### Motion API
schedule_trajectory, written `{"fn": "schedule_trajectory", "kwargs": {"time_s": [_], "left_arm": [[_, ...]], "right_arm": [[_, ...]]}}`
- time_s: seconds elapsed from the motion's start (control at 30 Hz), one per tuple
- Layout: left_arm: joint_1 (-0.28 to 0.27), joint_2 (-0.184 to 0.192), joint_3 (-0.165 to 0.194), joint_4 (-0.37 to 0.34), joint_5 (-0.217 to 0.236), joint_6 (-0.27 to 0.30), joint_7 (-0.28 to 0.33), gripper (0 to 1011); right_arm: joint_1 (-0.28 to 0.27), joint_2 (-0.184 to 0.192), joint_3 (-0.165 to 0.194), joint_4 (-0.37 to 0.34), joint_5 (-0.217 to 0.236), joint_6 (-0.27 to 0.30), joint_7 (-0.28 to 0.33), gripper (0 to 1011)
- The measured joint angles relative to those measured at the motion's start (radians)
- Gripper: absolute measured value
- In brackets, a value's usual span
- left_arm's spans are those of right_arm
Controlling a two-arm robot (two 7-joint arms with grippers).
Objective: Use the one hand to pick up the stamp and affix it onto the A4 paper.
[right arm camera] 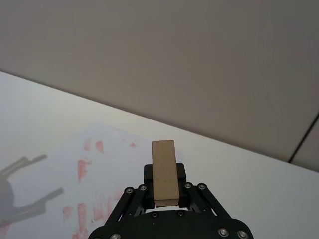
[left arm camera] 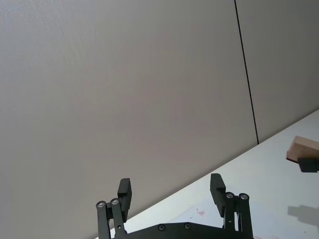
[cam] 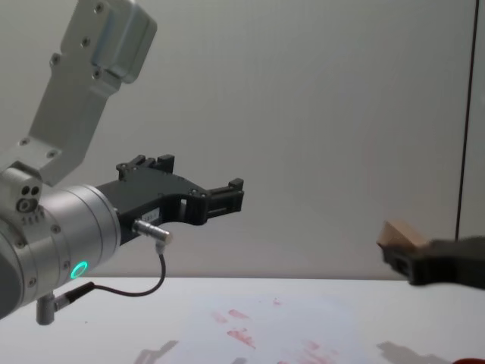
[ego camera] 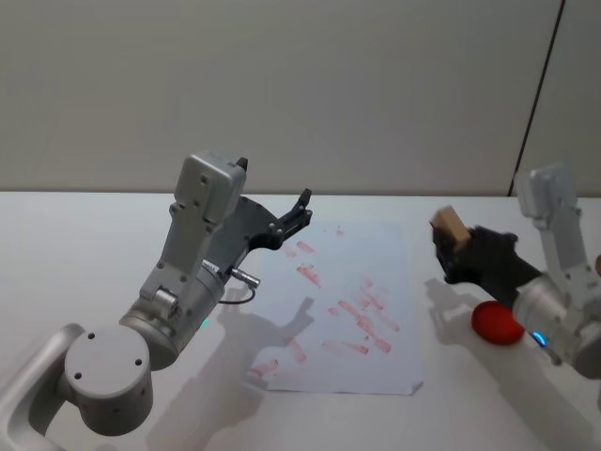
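Note:
My right gripper [ego camera: 457,249] is shut on the stamp [ego camera: 448,225], a light tan wooden block that sticks up out of its black fingers. It hangs above the table just right of the A4 paper [ego camera: 329,272], a white sheet with several red marks. In the right wrist view the stamp [right arm camera: 164,172] stands between the fingers of the gripper [right arm camera: 165,185], with the paper [right arm camera: 94,164] beyond. The chest view shows the stamp [cam: 402,233] well above the table. My left gripper [ego camera: 300,212] hovers open over the paper's far left corner, holding nothing.
A flat red round pad [ego camera: 495,322] lies on the table under my right arm, right of the paper. The big silver left arm [ego camera: 188,272] reaches over the table's left half. A plain wall stands behind the white table [ego camera: 84,235].

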Motion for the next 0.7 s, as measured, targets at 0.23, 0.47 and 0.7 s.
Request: {"fn": "schedule_trajectory", "kwargs": {"time_s": [0.23,0.47,0.7], "left_arm": [[0.000,0.000,0.000,0.000,0.000,0.000,0.000,1003],[0.000,0.000,0.000,0.000,0.000,0.000,0.000,1003],[0.000,0.000,0.000,0.000,0.000,0.000,0.000,1003]], "right_arm": [[0.060,-0.036,-0.019,0.022,-0.009,0.014,0.077,225],[0.108,-0.063,-0.041,0.062,-0.050,0.064,0.151,225],[0.144,-0.078,-0.063,0.106,-0.113,0.125,0.213,225]]}}
